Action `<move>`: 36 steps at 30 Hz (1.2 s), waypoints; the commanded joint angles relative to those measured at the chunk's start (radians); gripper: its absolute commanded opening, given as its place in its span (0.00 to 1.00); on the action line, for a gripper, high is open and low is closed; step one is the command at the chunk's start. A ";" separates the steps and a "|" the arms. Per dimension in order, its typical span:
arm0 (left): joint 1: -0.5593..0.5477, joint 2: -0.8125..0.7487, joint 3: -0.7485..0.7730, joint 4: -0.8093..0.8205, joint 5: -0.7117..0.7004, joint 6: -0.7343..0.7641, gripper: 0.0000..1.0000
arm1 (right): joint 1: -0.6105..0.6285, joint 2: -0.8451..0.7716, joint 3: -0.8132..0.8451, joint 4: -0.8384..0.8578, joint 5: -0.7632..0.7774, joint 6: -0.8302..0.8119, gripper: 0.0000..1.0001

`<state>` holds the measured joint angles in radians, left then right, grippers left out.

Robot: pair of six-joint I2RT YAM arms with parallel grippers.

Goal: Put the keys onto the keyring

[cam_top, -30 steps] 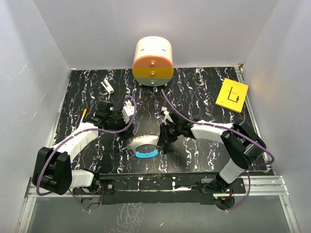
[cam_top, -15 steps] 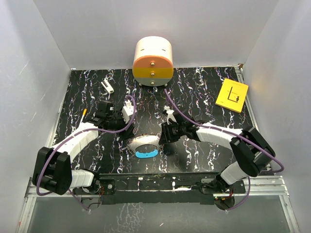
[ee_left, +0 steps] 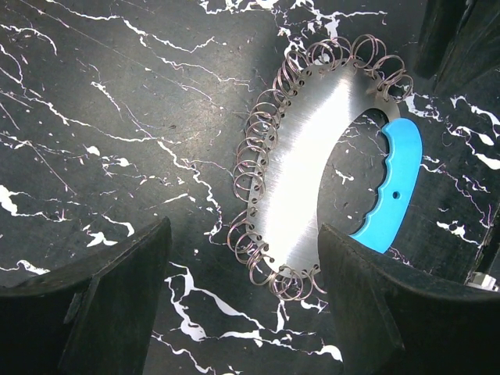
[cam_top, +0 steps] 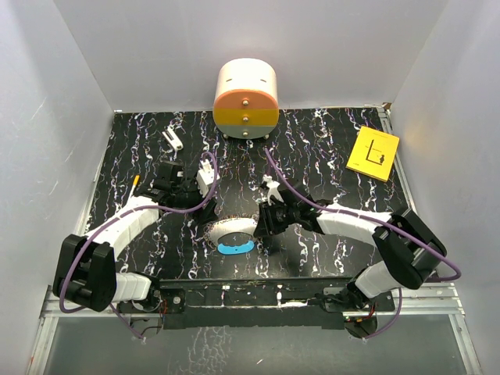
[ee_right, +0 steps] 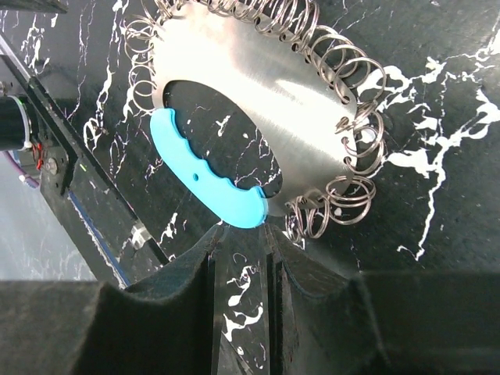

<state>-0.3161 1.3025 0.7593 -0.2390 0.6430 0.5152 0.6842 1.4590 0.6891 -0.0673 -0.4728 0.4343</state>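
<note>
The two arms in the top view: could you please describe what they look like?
Both the left arm and the right arm have white link covers between black joints, each trailed by a looping purple cable. Their fingers are broad and matte black.

Robotics lab cell: white walls point(cam_top: 70, 94) around a black marbled table point(cam_top: 328, 156), arms point(cam_top: 351, 221) on a metal rail point(cam_top: 437, 293)

Left gripper point(ee_left: 244, 234) hovers above the keyring point(ee_left: 301, 156), jaws spread wide. Right gripper point(ee_right: 244, 234), jaws barely parted, sits beside it.
</note>
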 commanded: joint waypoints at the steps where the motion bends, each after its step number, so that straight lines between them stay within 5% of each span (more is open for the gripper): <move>1: 0.003 -0.002 0.033 -0.004 0.043 -0.001 0.74 | 0.012 0.021 -0.002 0.126 0.004 0.026 0.28; 15: 0.003 -0.002 0.026 0.013 0.031 -0.014 0.74 | 0.011 0.089 0.047 0.075 0.094 -0.009 0.28; 36: 0.003 0.012 0.028 0.018 0.040 -0.018 0.74 | 0.012 -0.077 0.008 0.041 0.213 0.045 0.28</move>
<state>-0.3161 1.3205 0.7593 -0.2207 0.6437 0.4957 0.6968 1.4479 0.7002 -0.0509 -0.3145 0.4522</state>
